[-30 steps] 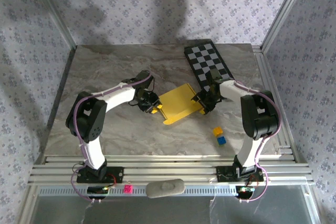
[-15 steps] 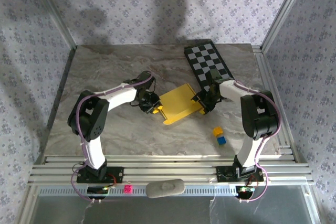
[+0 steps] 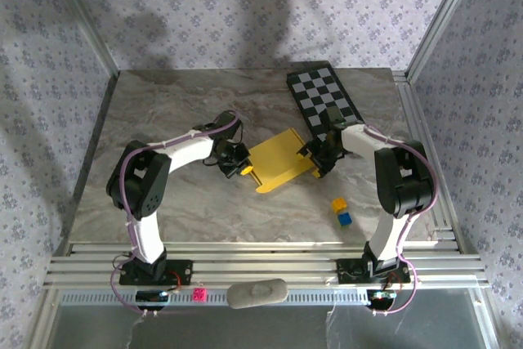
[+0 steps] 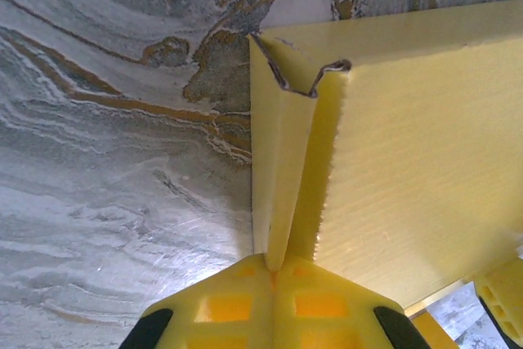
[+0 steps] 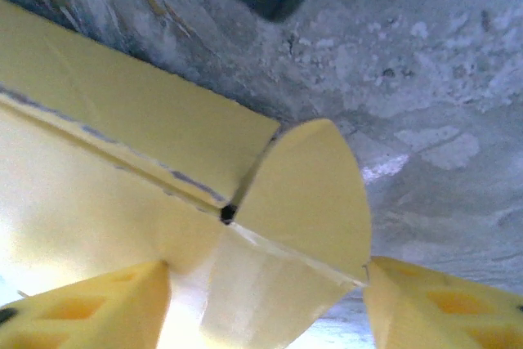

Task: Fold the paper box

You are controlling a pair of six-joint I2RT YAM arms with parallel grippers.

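Note:
The paper box (image 3: 278, 161), a thin yellow sheet with flaps, lies partly flat at the middle of the marble table. My left gripper (image 3: 239, 163) is at its left edge. In the left wrist view its yellow fingers (image 4: 274, 271) are shut on a narrow upright side flap (image 4: 278, 177), with the wide ribbed panel (image 4: 425, 161) to the right. My right gripper (image 3: 315, 157) is at the box's right end. In the right wrist view it (image 5: 265, 304) stands open, and a rounded tab (image 5: 302, 194) rises between its fingers (image 5: 90, 308).
A black-and-white chequered board (image 3: 324, 97) lies behind the right arm. A small yellow cube (image 3: 338, 203) and a blue cube (image 3: 345, 218) sit near the right arm's base. Aluminium posts and patterned walls close in the table.
The left fingers have closed on the box's left flap. The right fingers have spread wider round the tab. The box has barely moved.

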